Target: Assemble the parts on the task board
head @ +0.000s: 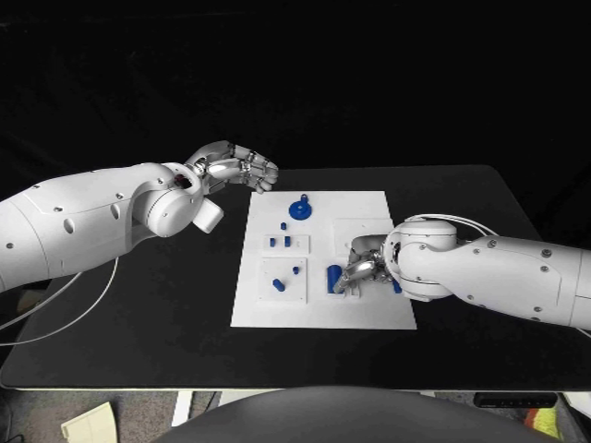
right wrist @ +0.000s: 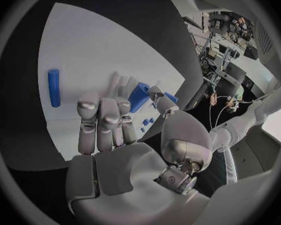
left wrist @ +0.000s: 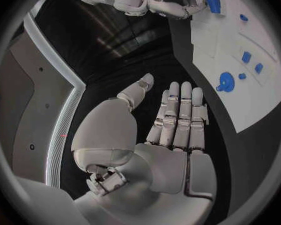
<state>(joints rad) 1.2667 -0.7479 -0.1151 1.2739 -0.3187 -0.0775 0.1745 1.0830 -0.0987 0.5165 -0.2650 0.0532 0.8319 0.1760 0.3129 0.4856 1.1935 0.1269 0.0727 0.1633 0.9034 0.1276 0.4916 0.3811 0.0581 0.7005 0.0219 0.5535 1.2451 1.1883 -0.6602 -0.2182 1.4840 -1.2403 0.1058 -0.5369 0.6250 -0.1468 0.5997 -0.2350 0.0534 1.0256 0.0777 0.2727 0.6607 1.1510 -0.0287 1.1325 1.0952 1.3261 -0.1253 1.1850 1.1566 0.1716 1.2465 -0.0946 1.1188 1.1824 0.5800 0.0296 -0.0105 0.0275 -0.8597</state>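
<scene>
The white task board (head: 376, 208) lies in the middle of the black table. My right hand (head: 367, 268) hovers fingers-down over its near right part. In the right wrist view, thumb and a finger pinch a short blue part (right wrist: 139, 97) above the board. A long blue peg (head: 334, 278) (right wrist: 54, 87) lies flat just left of those fingers. My left hand (head: 235, 168) hovers off the board's far left corner, its fingers (left wrist: 178, 120) straight and together, holding nothing. A round blue knob (head: 300, 209) (left wrist: 226, 81) stands at the far end, with small blue blocks (head: 281, 243) below it.
Another small blue piece (head: 280, 285) sits in a recess at the board's near left. Bare black table (head: 469, 198) surrounds the board on all sides. A white cable (head: 56, 305) hangs off the table's left edge under my left arm.
</scene>
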